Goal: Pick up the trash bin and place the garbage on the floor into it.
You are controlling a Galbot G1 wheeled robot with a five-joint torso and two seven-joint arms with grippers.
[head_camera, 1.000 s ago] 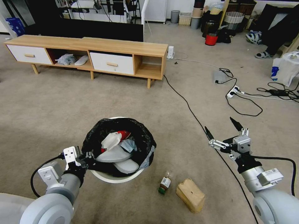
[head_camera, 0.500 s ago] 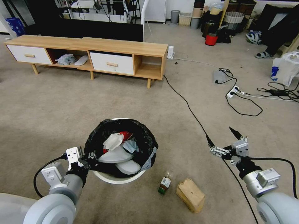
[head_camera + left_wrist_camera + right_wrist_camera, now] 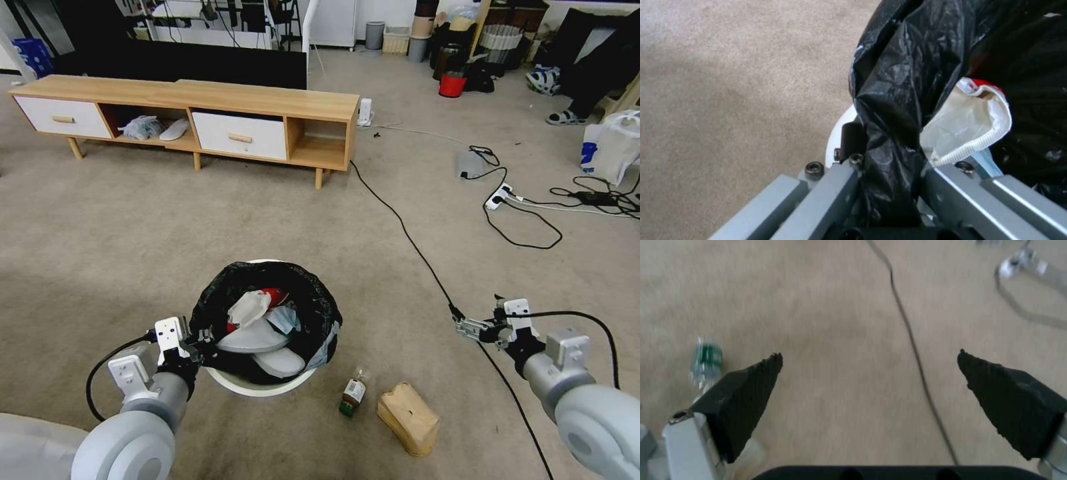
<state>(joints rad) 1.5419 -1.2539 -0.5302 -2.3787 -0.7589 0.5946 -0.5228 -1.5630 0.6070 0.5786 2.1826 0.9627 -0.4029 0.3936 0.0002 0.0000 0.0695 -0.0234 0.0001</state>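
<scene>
The trash bin (image 3: 261,387), round and white with a black bag folded over its rim, stands on the floor (image 3: 133,233) in the head view, holding a red can, white and pale blue tissue and grey flat pieces. My left gripper (image 3: 203,340) is shut on the bin's near-left rim, and in the left wrist view its fingers (image 3: 831,190) clamp only the black bag (image 3: 893,100). To the bin's right lie a small green-capped bottle (image 3: 352,393) and a tan box (image 3: 408,417). My right gripper (image 3: 476,307) hangs open, low over a black cable, right of the garbage. The right wrist view shows that gripper (image 3: 869,355) with the bottle (image 3: 706,356) beside one finger.
A long black cable (image 3: 407,240) runs across the carpet from a wooden low cabinet (image 3: 193,113) to under my right arm. More cables and a power strip (image 3: 500,197) lie at the right. A red bucket (image 3: 452,85) and clutter stand far back.
My right gripper has come down and back toward me, still open. The left gripper and the bin have shifted slightly right and nearer together.
</scene>
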